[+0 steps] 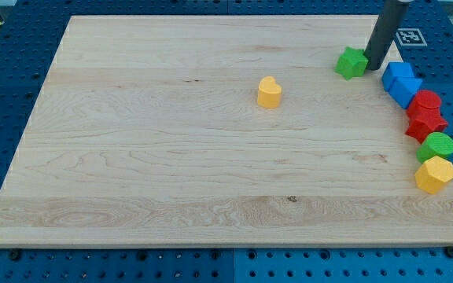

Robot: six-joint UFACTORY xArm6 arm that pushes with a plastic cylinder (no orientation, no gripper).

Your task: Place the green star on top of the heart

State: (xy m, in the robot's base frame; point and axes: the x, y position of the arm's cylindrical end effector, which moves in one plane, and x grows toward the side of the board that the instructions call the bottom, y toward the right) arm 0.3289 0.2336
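Note:
The green star (351, 62) lies near the view's top right on the wooden board (171, 157). My tip (373, 66) stands right beside the star on its right, touching or nearly touching it. The yellow heart (269, 92) sits near the board's middle, to the left of and below the star, well apart from it.
Along the board's right edge runs a curved line of blocks: two blue blocks (400, 82), a red cylinder (426, 101), a red star (425, 123), a green cylinder (437, 145) and a yellow hexagon (435, 174). A marker tag (409, 36) lies beyond the top right corner.

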